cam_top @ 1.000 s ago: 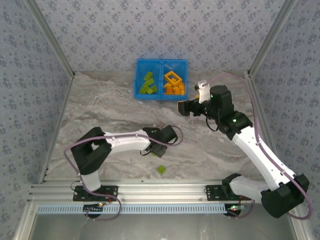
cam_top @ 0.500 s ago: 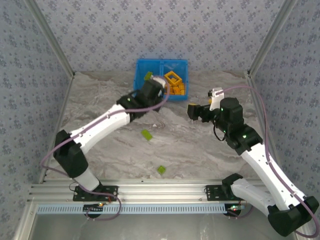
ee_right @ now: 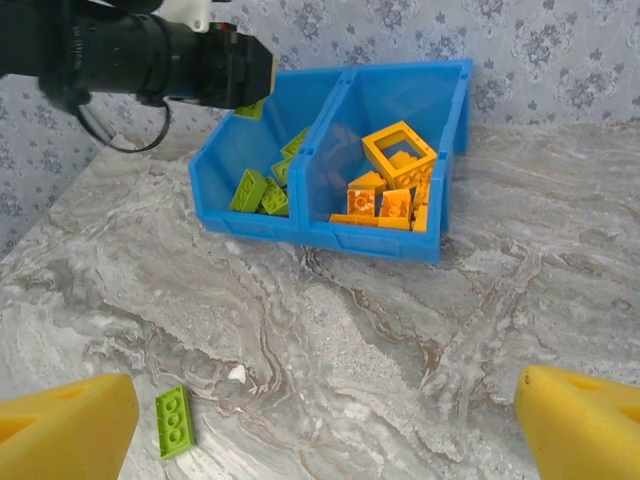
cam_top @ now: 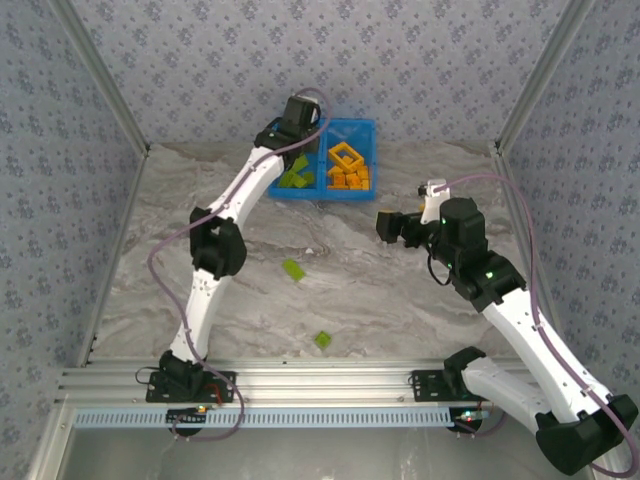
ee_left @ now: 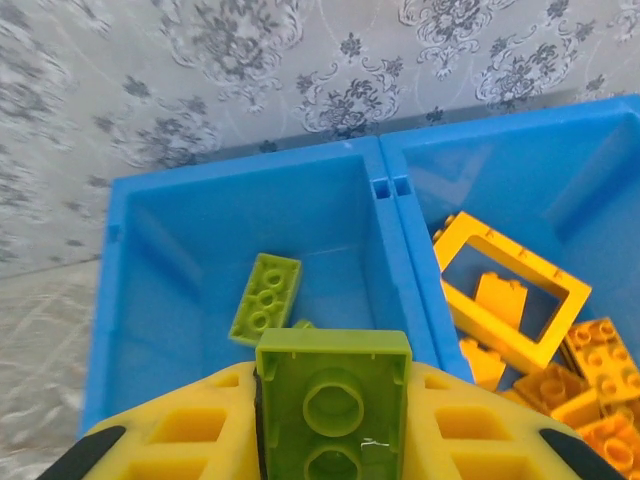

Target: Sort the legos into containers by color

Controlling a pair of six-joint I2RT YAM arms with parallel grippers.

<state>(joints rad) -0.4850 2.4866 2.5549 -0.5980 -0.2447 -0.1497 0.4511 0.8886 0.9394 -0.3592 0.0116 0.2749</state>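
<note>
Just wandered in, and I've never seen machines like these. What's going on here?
Two robot arms are sorting toy bricks by colour into a blue bin. The left pincer holds a lime green brick above the left compartment, where other green bricks lie; orange ones sit in the right compartment. The right pincer hangs open over the table, holding nothing. A loose green brick and another lie unsorted on the table.

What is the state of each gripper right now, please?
Left gripper: closed on a lime green lego.
Right gripper: open, holding nothing.
</note>
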